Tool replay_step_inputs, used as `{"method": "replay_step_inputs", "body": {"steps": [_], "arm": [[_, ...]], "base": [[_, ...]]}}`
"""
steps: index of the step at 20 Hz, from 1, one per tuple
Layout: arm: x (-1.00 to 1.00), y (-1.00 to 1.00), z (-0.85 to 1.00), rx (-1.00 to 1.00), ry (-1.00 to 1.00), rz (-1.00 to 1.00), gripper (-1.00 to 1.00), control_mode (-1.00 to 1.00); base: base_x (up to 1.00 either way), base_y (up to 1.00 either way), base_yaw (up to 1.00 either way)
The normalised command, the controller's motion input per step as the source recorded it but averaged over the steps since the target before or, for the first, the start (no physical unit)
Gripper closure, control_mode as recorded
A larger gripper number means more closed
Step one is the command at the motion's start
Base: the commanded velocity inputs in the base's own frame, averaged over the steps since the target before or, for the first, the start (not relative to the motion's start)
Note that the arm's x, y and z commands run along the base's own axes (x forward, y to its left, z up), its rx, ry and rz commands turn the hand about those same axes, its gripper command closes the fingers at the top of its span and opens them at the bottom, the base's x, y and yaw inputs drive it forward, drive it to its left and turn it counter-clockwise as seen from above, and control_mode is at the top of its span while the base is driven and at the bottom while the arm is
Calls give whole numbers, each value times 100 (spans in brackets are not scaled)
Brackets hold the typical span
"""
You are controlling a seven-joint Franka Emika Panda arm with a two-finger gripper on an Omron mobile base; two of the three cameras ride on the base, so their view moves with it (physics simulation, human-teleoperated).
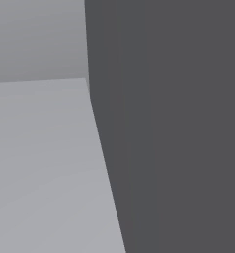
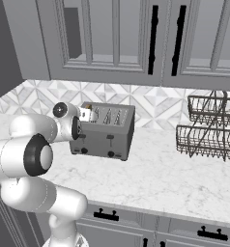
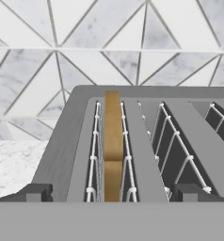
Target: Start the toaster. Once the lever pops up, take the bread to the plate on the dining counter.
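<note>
End effector: mine [image 3: 112, 192] hangs just over the near end of the toaster, the two dark fingertips [image 3: 36, 192] rising at the lower left and lower right of the hand view. They stand spread wide, one outside each side of the leftmost slot, pinching nothing. In the right base view my hand sits left of centre, at the toaster's upper left corner.

Bread: the bread [image 3: 112, 141] stands on edge in the leftmost slot, a tan-brown strip running up the middle of the hand view between white wire guides. Its top edge sticks up above the slot's opening. In the right base view a small tan corner [image 2: 88, 106] peeks out beside my wrist.

Toaster: the toaster [image 2: 109, 130] is a dark grey box, left of centre in the right base view, with several slots across its top and small dark knobs along its front face. I cannot tell how its lever stands.

Table: a white marbled table [image 2: 170, 178] carries the toaster; grey drawer fronts with black handles run along the bottom edge of the frame.

Wall: a tiled wall [image 3: 147, 42] of grey and white triangles fills the top of the hand view, behind the toaster.

Cupboards: grey cupboards [image 2: 117, 38] with black handles hang across the top of the right base view.

Wire rack: a dark two-tier wire rack [image 2: 208, 125] stands on the table at the right edge, well apart from the toaster.

Left base view: a dark grey panel [image 1: 178, 123] on the right, a pale grey surface [image 1: 40, 168] at lower left.
</note>
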Motion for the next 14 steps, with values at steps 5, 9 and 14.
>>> {"method": "replay_step_inputs", "body": {"steps": [5,9,14], "arm": [[0,0,0,0,0,0,-100,-100],[0,0,0,0,0,0,-100,-100],[0,0,0,0,0,0,-100,-100]], "base": [[0,0,0],[0,0,0],[0,0,0]]}}
